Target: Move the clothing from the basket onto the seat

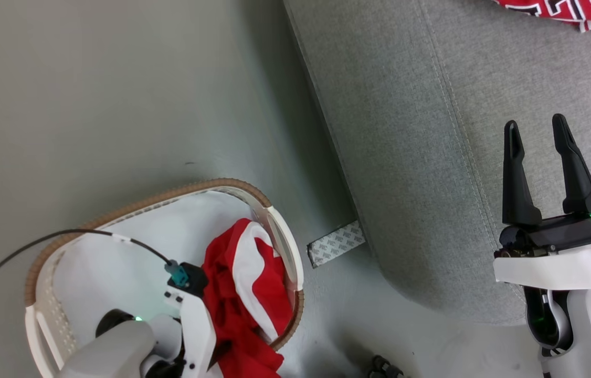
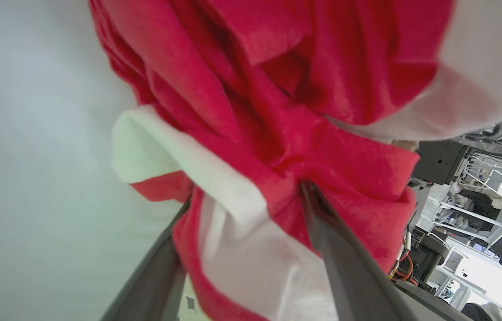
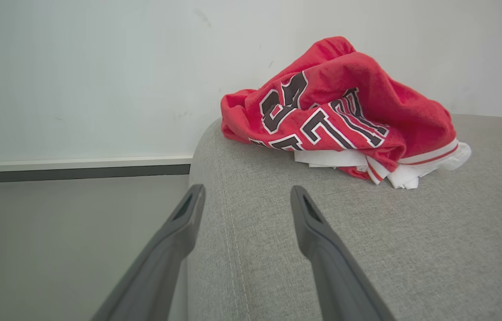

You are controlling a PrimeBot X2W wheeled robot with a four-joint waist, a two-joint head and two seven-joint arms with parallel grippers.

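The cream basket point(image 1: 169, 194) with a brown rim stands on the floor at the lower left. In it lies a plain red garment with white trim point(image 1: 243, 294). My left arm reaches down into the basket. In the left wrist view my left gripper point(image 2: 246, 194) is open, its fingers spread wide and pushed into the bunched red and white cloth point(image 2: 277, 111). The red jersey with black-and-white letters point(image 1: 563, 10) point(image 3: 335, 116) lies crumpled on the grey seat point(image 1: 421, 157). My right gripper point(image 1: 534, 123) point(image 3: 247, 191) hovers open above the seat's near edge, with nothing in it.
A white cloth point(image 1: 133, 247) lines the basket's inside. A black cable point(image 1: 38, 241) runs across the basket to my left wrist. A patterned grey strip point(image 1: 335, 244) lies on the floor at the seat's base. Bare grey floor point(image 1: 117, 94) spreads beyond the basket.
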